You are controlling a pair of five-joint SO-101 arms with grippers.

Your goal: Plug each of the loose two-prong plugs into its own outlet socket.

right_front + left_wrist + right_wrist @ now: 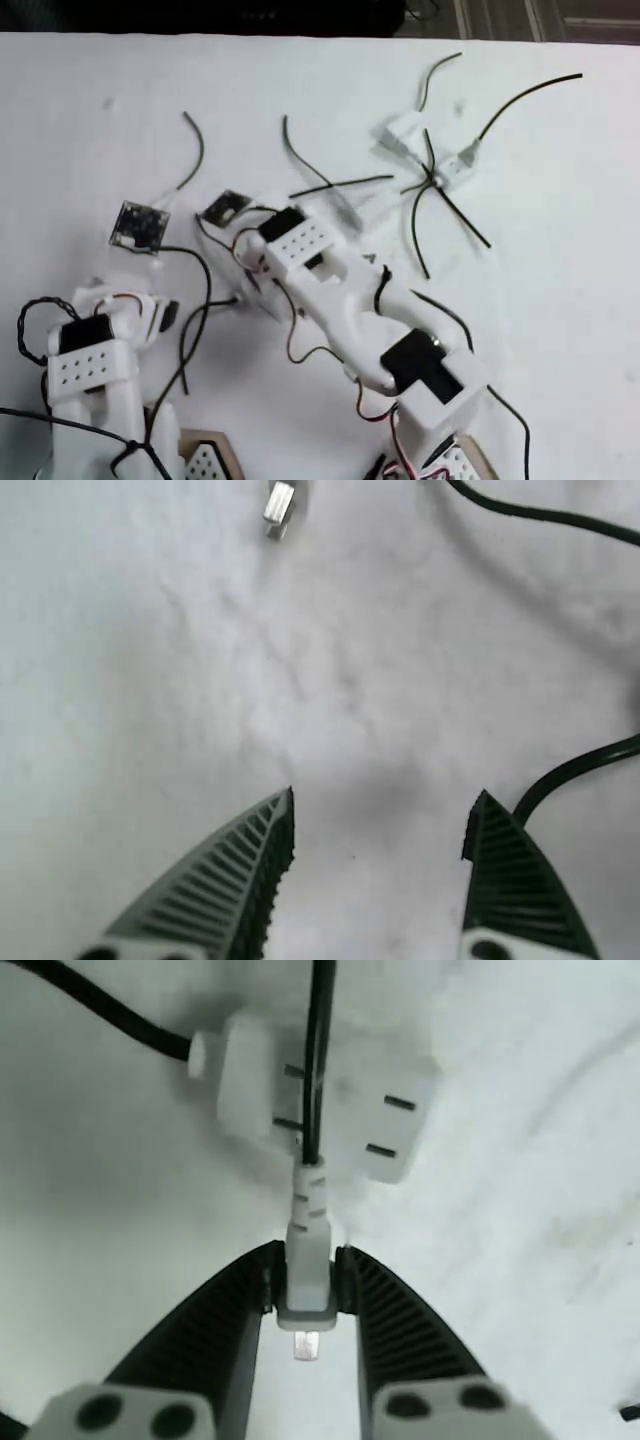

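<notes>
High view looks down on a white table (pixel 560 320) with two white arms on it. One arm (pixel 95 370) sits at the near left corner. The other arm (pixel 350 300) lies long across the middle. Well off to the far right, two white outlet blocks lie near each other, one block (pixel 403 132) a bit farther back and one block (pixel 457 168) a bit nearer. Thin black cords (pixel 432 200) cross just beside them.

In the right wrist view, the right gripper (pixel 308 1253) is pinching a white plug (pixel 306 1295). Its dark fingers (pixel 215 1330) press on the two sides of the plug. The plug's metal end (pixel 307 1345) points back at the camera. Its black cord (pixel 320 1050) runs away from the gripper. Just past the plug, a white outlet block (pixel 405 1125) lies flat on the table. The block has small dark slots (pixel 399 1103) on top. The plug's cord lies across the block. A thick black cord (pixel 90 1000) goes into one side of the block. The plug is near the block, but its metal end is not in any slot.

In the left wrist view, the left gripper (pixel 385 798) is spread wide, with bare white table between its fingers (pixel 250 880). A black cable (pixel 570 775) curves in close beside one finger. Another black cable (pixel 540 515) crosses the table farther off. A small white and silver piece (pixel 280 505) lies at the far edge. I cannot tell what it is.
</notes>
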